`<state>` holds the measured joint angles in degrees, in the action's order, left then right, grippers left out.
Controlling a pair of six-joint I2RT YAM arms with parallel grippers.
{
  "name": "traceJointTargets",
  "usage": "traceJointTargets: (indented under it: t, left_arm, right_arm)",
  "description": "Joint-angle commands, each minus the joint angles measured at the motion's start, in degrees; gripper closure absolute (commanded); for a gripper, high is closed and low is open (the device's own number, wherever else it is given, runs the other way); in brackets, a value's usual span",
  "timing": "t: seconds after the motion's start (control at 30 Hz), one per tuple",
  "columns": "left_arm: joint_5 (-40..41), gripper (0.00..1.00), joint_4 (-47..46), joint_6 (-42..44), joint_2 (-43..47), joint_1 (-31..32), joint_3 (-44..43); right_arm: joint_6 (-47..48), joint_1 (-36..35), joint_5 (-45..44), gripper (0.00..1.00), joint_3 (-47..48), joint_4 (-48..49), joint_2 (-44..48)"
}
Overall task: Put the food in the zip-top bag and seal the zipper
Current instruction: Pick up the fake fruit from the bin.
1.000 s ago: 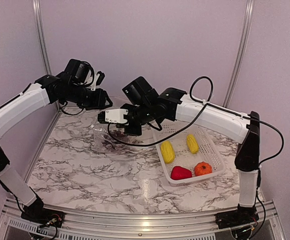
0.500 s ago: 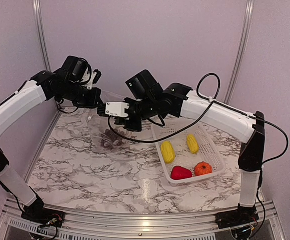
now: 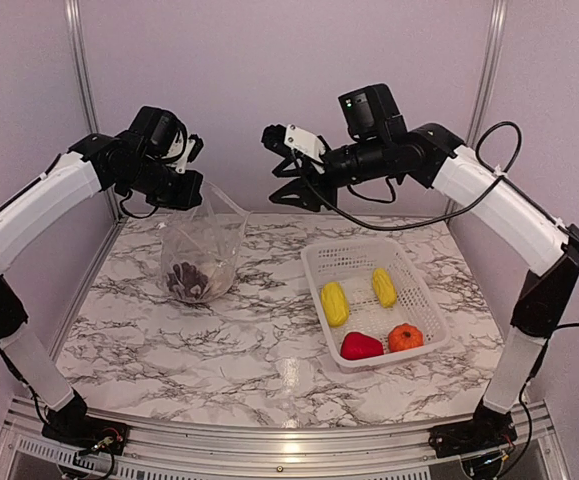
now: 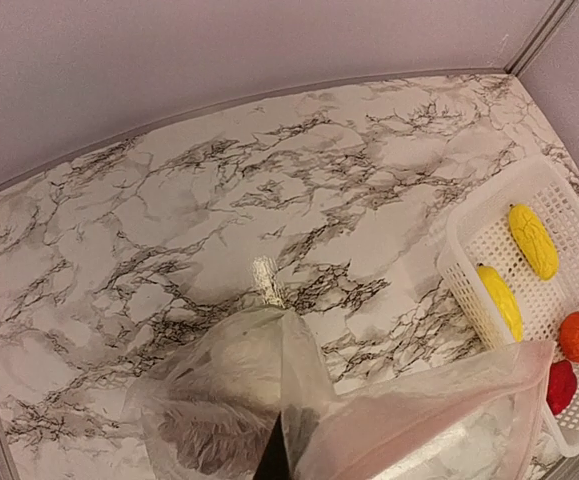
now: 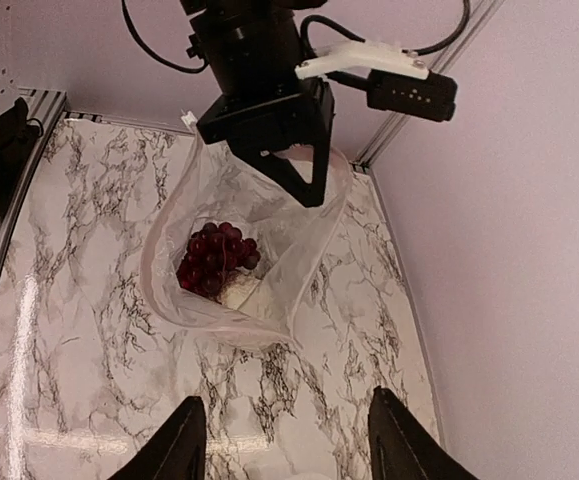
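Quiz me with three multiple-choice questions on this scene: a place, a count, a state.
1. How many toy foods lie in the white plastic lattice basket? A two, B four, C six.
2. Where are the dark purple toy grapes? A in that basket, B in the clear crinkly plastic bag, C nowhere in view.
3. The right gripper is: A open and empty, B shut on the bag, C shut on the basket.
Answers: B, two yellow, one red, one orange; B, visible through the bag; A, fingers apart, nothing between.
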<state>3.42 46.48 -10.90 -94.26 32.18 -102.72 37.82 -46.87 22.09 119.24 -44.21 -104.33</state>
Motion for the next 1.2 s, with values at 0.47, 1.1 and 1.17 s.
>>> traceJointTargets:
  t: [0.47,1.1,1.17]
  left_arm:
    - [-0.5,1.0,-2.5,-1.8,3.0,-0.2,6.8]
    - [-1.0,1.0,-5.0,-4.6,6.1,-0.2,11.1]
    - [-1.1,1.0,-5.4,-4.7,6.3,-0.2,11.5]
  right_arm:
    - [-17.0,18.0,4.3,0.49,-36.0,3.3,6.5]
    - [-32.6,20.6,4.4,0.36,-35.1,7.1,-7.5]
    - [-33.1,20.6,5.5,0.34,-34.5,7.0,-8.7]
